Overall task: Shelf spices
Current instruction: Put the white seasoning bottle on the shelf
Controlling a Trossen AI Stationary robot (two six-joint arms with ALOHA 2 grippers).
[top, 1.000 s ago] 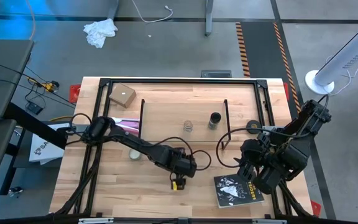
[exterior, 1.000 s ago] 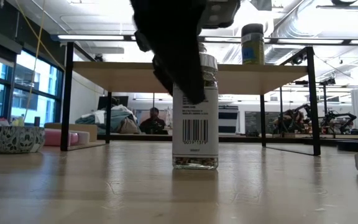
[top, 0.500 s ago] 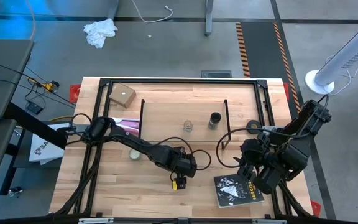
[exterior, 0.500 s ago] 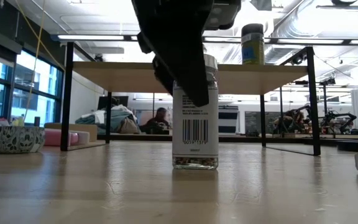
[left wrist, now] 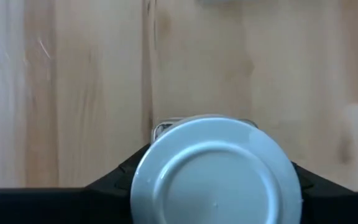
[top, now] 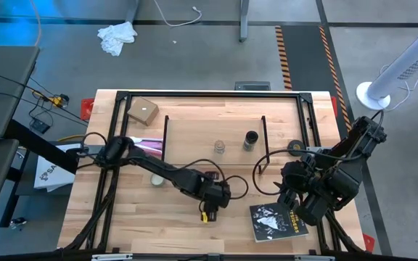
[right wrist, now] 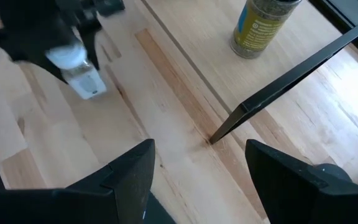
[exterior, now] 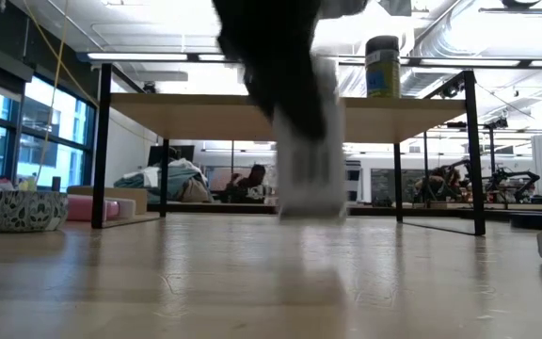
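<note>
The white-capped jar (exterior: 309, 160) hangs blurred above the table in my left gripper (left wrist: 216, 183), which is shut on it near the table's front middle (top: 209, 206). Its white cap (left wrist: 216, 171) fills the left wrist view. The dark jar (top: 250, 139) and the small clear glass jar (top: 219, 148) stand on the shelf's wood top (top: 194, 134). The dark jar (exterior: 382, 66) also shows on top of the shelf (exterior: 158, 108) in the low view. My right gripper (right wrist: 204, 174) waits open near the table's right side (top: 296, 196). My left gripper pinches the white-capped jar between its two fingers (left wrist: 114, 183), one on each side just under the cap (left wrist: 160, 130). The fingers come from above, pointing down. The jar is upright and lifted clear of the table (exterior: 309, 212).
A dark booklet (top: 278, 221) lies near the front right. A pale round tin (top: 157, 179), a cardboard box (top: 143, 110) and a black disc (top: 294, 148) sit around the shelf. A patterned bowl (exterior: 24, 209) stands at the left. A shelf leg (right wrist: 278, 87) crosses ahead of my right gripper.
My left gripper, which had its fingers on the standing white-capped jar, has risen and drifted slightly sideways. The jar stood on the table before; now it is lifted clear and blurred by motion.
</note>
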